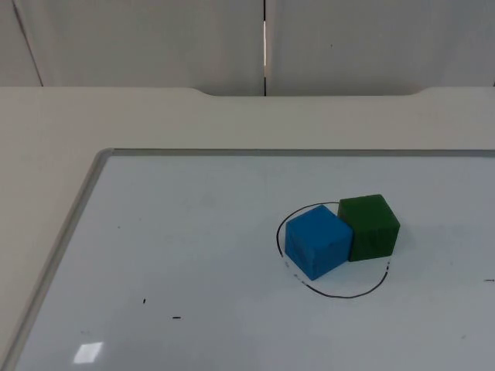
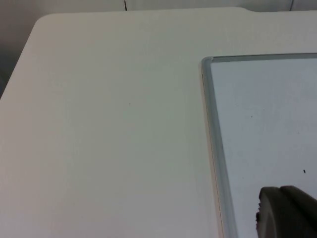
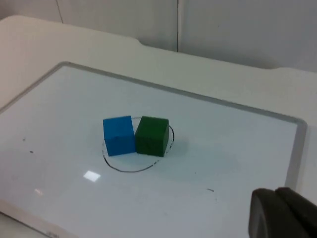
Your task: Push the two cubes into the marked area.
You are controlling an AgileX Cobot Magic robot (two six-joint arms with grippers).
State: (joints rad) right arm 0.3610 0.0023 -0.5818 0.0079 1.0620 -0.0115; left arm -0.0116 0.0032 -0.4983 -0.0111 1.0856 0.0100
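Since the blue foam cube and the green foam cube sit touching each other inside the hand-drawn black circle on the framed whiteboard, we judge the pushing done, or nearly so. Both cubes lie well ahead of the right gripper, while the left gripper waits high up, well short of the whiteboard's far corner; both claws are shut. Next, we would only check the green cube's outer edge against the line and nudge it inward if needed.

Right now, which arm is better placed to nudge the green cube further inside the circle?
Right, probably. The green cube sits just inside the marked circle on that arm's side, touching the blue cube. The left fingertip is high up, well short of the whiteboard's far corner.
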